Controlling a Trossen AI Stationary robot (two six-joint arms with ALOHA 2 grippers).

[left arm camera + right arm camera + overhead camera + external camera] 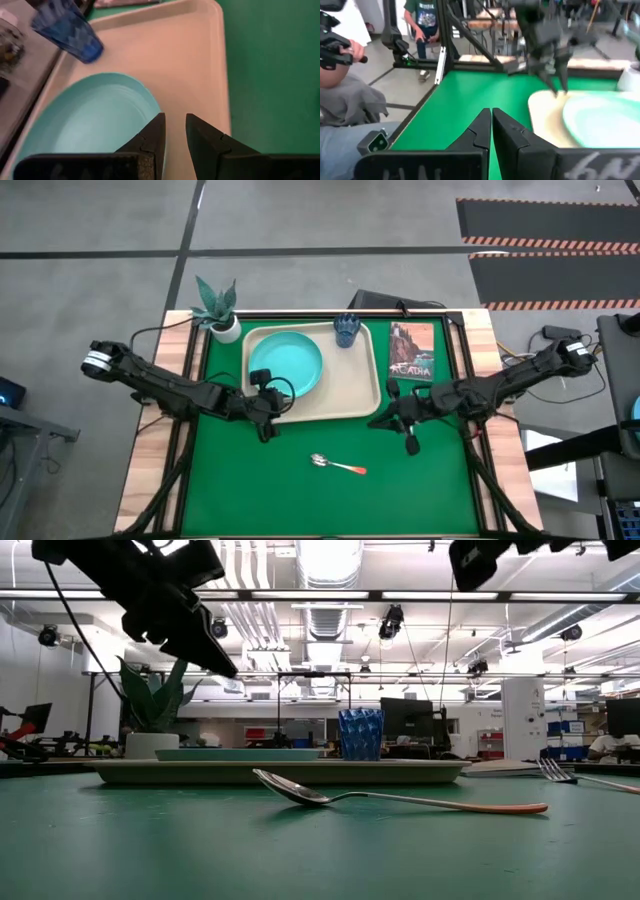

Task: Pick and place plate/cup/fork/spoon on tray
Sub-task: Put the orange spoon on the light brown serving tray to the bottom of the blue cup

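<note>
Plate (286,366) and cup (346,329) already rest on the tray (358,390), while spoon (338,465) lies on the counter at 6 o'clock and fork (590,778) remains off-tray; left fingers (150,142) slightly spread and empty, right fingers (482,130) pressed together.

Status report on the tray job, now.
Left gripper part open, empty, over plate on tray. Right gripper shut, empty. Spoon on mat.
</note>
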